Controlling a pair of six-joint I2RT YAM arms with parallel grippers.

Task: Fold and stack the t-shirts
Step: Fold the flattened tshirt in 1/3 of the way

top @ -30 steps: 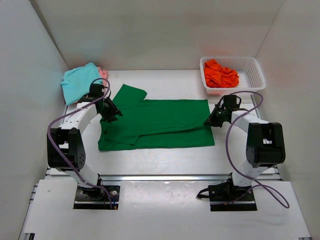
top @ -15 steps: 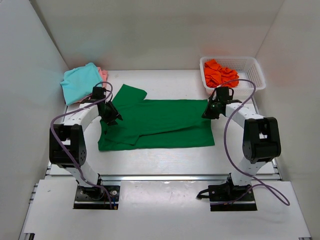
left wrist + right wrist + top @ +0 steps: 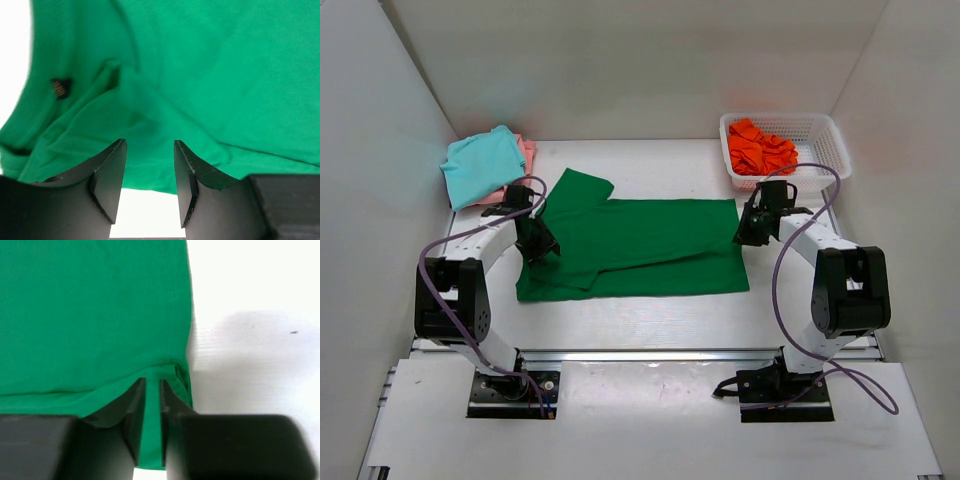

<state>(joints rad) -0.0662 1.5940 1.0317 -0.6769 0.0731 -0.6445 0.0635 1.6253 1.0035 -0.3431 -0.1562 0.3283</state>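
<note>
The dark green t-shirt [image 3: 640, 245] lies spread flat between the arms. The right gripper [image 3: 149, 415] has its fingers slightly apart above that shirt's right edge. The left gripper [image 3: 149, 175] hangs with fingers apart over its rumpled left end. Too slim a pinch could slip on lifting, and the left might catch only one layer, skewing the fold. There are four shirts: this one, a teal t-shirt [image 3: 480, 165] and a pink t-shirt [image 3: 527, 150] together beyond its left end, and an orange t-shirt [image 3: 760, 150] in the one basket [image 3: 825, 130] beyond its right end.
</note>
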